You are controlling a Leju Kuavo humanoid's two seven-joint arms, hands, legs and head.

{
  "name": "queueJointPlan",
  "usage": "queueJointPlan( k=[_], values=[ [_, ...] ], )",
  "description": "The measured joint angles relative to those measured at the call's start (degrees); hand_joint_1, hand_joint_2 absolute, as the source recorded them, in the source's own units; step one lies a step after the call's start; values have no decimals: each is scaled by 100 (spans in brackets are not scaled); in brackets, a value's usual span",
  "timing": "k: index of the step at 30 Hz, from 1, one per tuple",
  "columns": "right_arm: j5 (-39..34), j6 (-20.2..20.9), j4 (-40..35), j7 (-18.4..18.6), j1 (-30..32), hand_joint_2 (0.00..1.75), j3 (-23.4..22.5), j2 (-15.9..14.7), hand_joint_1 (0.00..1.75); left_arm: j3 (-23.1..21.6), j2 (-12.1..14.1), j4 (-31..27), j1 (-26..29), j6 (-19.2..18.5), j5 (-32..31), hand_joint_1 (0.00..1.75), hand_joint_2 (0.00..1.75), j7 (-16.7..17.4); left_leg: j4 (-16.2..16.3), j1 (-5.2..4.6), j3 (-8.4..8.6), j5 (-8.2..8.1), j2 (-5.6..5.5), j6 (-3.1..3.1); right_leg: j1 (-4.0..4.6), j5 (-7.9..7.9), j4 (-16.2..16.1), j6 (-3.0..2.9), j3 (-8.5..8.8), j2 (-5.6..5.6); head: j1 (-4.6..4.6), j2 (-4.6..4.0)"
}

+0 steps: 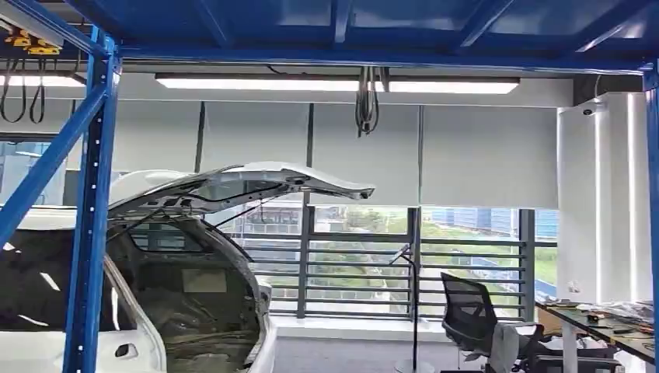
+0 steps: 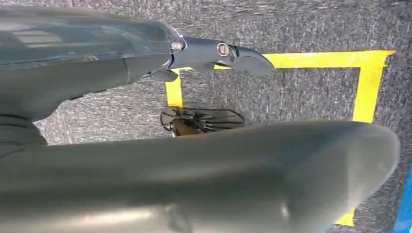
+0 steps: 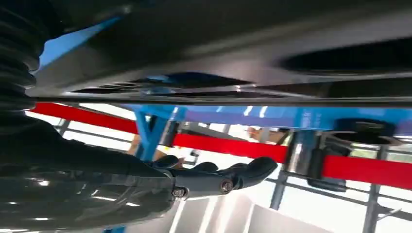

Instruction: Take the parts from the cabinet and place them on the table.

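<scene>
A blue rack (image 1: 92,194) frames the room, with a white car (image 1: 155,264), hatch raised, just behind its post. The right hand (image 3: 214,177) is open close beside the rack's blue and red beams. The left hand (image 2: 209,53) hangs empty, fingers straight and apart, above yellow floor tape (image 2: 335,60) and grey carpet.
</scene>
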Motion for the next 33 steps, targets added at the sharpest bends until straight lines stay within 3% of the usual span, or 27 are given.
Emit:
queueJointPlan(
  k=[7,8,9,17,27,28,33],
  values=[
    [-83,85,312,-179,-208,175,81,295,2,2,-50,0,-31,9,-74,0,0,0,0,0,0,0,0,0,0,0,1,0,-2,-1,0,0],
    [-103,98,356,-188,-238,175,83,330,73,2,-53,0,-38,11,-83,0,0,0,0,0,0,0,0,0,0,0,1,0,-2,-1,0,0],
    [-144,124,417,-207,-276,175,83,370,175,4,-57,0,-45,15,-109,0,0,0,0,0,0,0,0,0,0,0,1,0,-2,-1,0,0],
    [-317,109,841,-315,-429,175,83,457,175,37,-101,0,-92,57,-168,0,0,0,0,-2,-2,0,0,0,-1,0,1,0,-3,-1,0,0],
    [-382,13,828,-356,-380,175,61,402,175,144,-105,0,-88,92,-236,0,0,-57,0,-1,-3,0,0,0,-1,0,1,0,-8,-1,0,0],
    [-382,11,824,-356,-379,175,59,400,175,149,-105,0,-86,92,-236,0,175,-57,0,-1,-3,0,-1,0,-1,0,1,0,-8,-2,0,0],
    [-389,-9,660,-347,-291,175,48,359,175,181,-105,0,-86,182,-317,0,175,-85,0,-1,-4,0,-1,0,-1,0,2,0,-8,-2,0,0]
  ],
)
